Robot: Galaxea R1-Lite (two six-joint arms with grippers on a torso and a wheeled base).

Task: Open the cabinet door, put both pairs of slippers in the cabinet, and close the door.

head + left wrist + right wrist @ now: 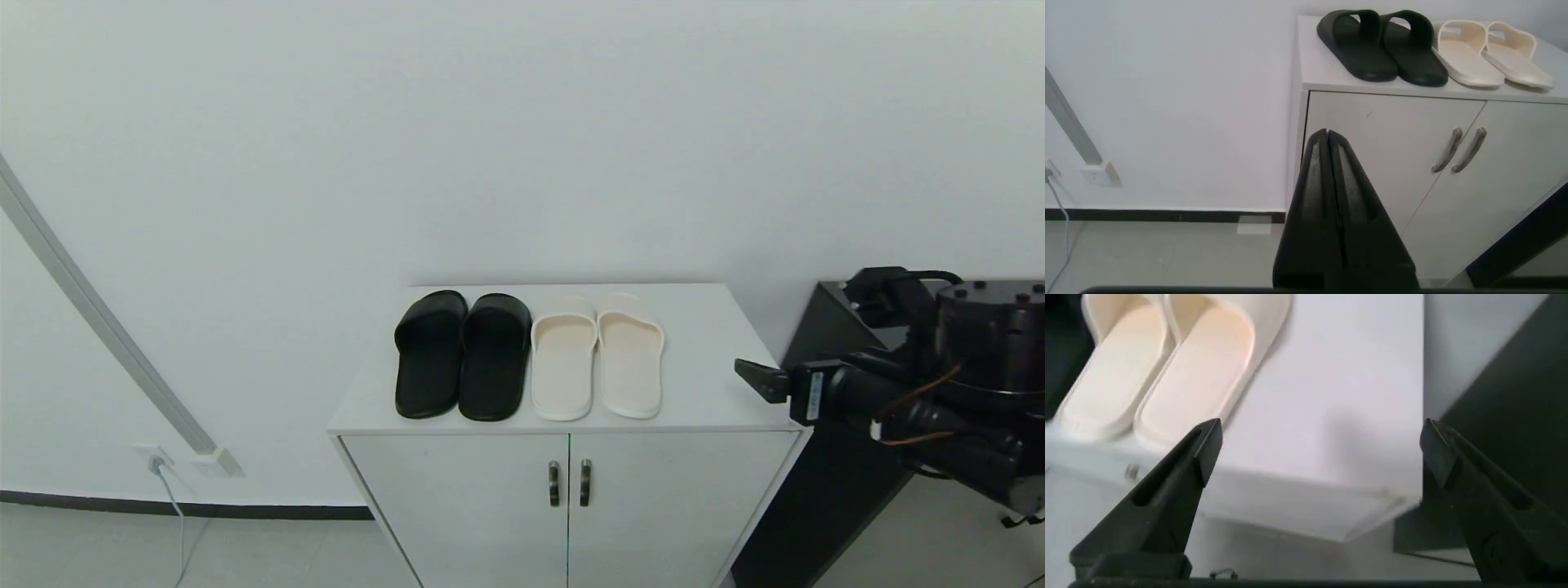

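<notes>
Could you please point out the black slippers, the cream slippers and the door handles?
black slippers [424,384]: head view, left slipper's footbed.
cream slippers [563,371]: head view, left slipper's footbed.
door handles [554,483]: head view, left handle's bar.

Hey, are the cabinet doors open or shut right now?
Shut. Both cabinet doors lie flush in the front, their two handles side by side at the middle seam, and no gap shows the inside.

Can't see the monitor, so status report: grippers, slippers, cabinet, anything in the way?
Left gripper shut, facing the cabinet front. Right gripper open, at the cabinet's right edge. Black slippers and white slippers on top, doors shut. Nothing seen blocking them.
</notes>
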